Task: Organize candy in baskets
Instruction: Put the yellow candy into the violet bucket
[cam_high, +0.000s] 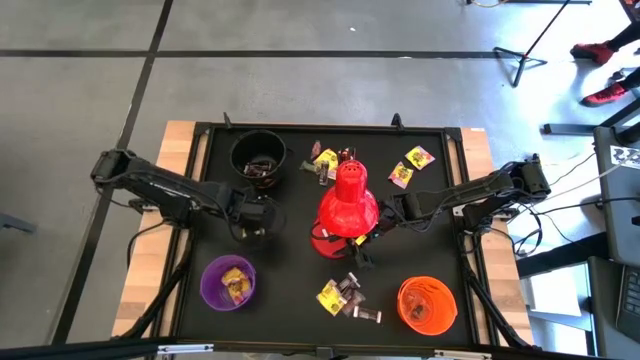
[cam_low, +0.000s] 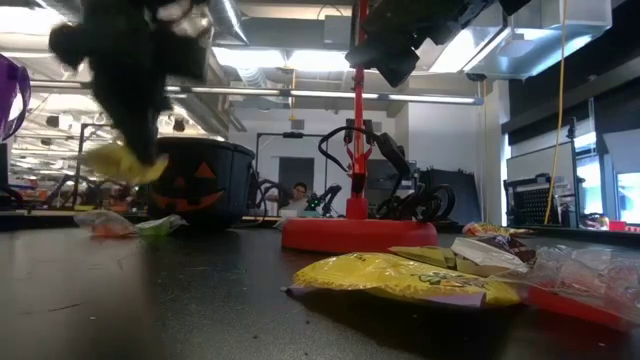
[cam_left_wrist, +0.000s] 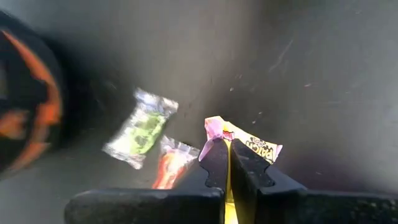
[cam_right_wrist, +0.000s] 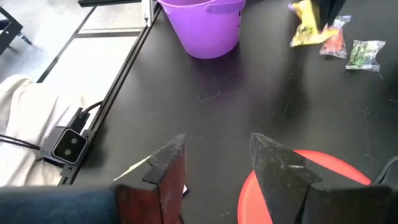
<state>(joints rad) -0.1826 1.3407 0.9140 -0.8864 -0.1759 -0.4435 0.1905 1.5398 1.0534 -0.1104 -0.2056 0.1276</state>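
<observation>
My left gripper is shut on a yellow candy with a pink end and hangs above the black table between the black basket and the purple basket. Under it a green candy and a red candy lie flat on the table. The purple basket holds yellow candy. The orange basket stands at the near right. My right gripper hovers open beside the red lamp, with nothing between its fingers. My left gripper pinches the middle of the yellow candy's wrapper between its two fingers, which come steeply from above. The pink twisted end sticks out on one side and the printed yellow end on the other. The candy hangs below the fingers, clear of the table.
The red lamp's round base stands mid-table. Loose candy lies in heaps at the far middle, the far right and the near middle. Bare black table shows between the purple basket and the lamp.
</observation>
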